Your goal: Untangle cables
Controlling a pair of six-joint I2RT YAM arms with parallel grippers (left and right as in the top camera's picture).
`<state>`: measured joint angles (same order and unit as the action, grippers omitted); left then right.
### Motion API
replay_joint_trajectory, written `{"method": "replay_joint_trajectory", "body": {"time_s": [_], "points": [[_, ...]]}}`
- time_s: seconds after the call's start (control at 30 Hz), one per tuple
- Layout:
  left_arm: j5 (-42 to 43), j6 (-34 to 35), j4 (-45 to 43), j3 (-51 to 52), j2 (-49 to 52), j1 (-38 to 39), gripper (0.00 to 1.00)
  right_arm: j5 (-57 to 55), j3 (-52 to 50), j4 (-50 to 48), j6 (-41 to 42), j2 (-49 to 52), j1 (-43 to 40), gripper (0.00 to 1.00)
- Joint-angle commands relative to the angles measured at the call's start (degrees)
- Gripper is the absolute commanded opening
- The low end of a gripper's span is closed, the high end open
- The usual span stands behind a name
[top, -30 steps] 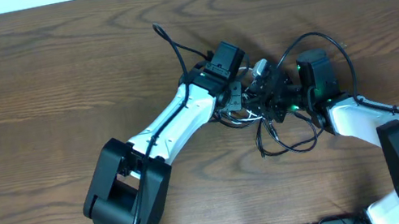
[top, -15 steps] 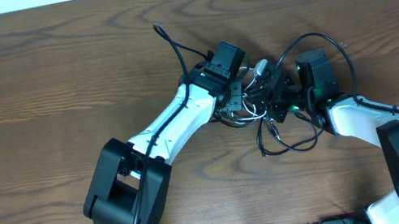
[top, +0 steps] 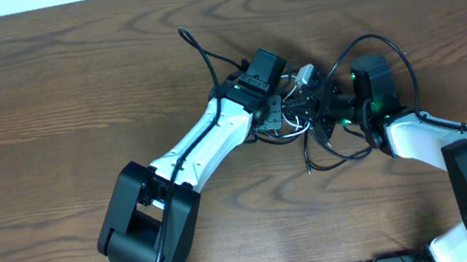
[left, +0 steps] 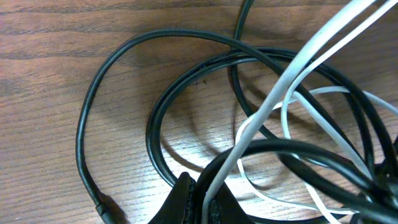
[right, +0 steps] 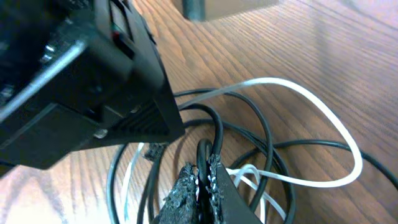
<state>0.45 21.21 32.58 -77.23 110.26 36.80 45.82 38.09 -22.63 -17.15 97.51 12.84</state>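
1. Overhead view:
   - Progress is slight. The tangle (top: 310, 127) is one knot of crossed loops, near the middle of the table (top: 61, 84) and a little toward the far edge.
   - The black cord's loops sag toward the near edge.
   - The white cord (top: 304, 73) shows only as a few strands inside the knot.
   - The left gripper (top: 285, 120) and right gripper (top: 327, 114) meet over the knot from either side, close together. Pulling the two cords apart looks like work not yet done.

2. Left wrist view:
   - The fingers (left: 183, 196) sit at the bottom edge, pinched together on the white cord, which runs up and away to the right.
   - Black loops lie flat on the wood around it, and several cross over or under the white line.

3. Right wrist view:
   - The fingers (right: 186, 186) are clamped on a strand of black cord that rises from between the tips.
   - A wide white loop lies beyond it to the right, and the left arm's housing (right: 81, 93) crowds in just beside.
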Motion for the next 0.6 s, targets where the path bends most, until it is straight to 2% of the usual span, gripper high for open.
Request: {"method": "replay_joint_trajectory", "body": {"time_s": [0.0, 0.3, 0.57], "points": [[0.6, 0.6, -0.3, 0.4, 1.0, 0.3, 0.08, 10.3, 0.3, -1.4, 0.9, 0.6, -1.6, 0.01], [0.6, 0.6, -0.4, 0.4, 1.0, 0.3, 0.08, 26.6, 0.3, -5.2, 3.4, 0.6, -9.5, 0.01], [0.6, 0.6, -0.3, 0.4, 1.0, 0.3, 0.08, 27.9, 0.3, -12.6, 10.2, 0.6, -12.1, 0.01]]}}
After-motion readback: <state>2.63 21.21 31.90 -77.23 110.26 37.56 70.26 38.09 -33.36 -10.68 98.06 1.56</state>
